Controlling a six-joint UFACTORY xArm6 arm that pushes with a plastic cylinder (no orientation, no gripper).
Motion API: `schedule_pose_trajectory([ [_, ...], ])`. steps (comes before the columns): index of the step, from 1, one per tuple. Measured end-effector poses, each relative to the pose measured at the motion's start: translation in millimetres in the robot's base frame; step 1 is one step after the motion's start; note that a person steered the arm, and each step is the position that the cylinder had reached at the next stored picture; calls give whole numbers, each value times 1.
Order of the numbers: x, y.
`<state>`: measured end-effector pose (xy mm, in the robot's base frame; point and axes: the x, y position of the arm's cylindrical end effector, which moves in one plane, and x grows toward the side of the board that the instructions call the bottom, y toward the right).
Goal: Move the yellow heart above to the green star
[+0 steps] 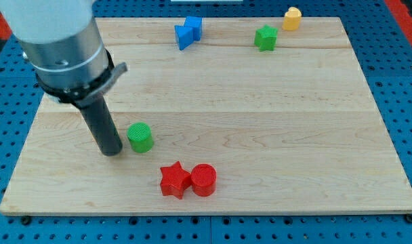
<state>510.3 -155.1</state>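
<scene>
The yellow heart (292,18) sits at the view's top right, near the board's far edge. The green star (265,38) lies just below and to the left of it, a small gap between them. My tip (112,152) rests on the board at the view's left, far from both, right beside the left side of a green cylinder (140,137).
A blue block (188,32) lies at the top centre. A red star (174,179) and a red cylinder (203,179) touch each other at the bottom centre. The wooden board (260,122) is ringed by a blue pegboard (404,102).
</scene>
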Motion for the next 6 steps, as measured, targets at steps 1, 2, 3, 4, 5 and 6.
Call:
schedule_pose_trajectory([
  [1, -46, -1],
  [2, -79, -12],
  [3, -94, 13],
  [4, -99, 122],
  [5, -146, 209],
  [6, -220, 276],
])
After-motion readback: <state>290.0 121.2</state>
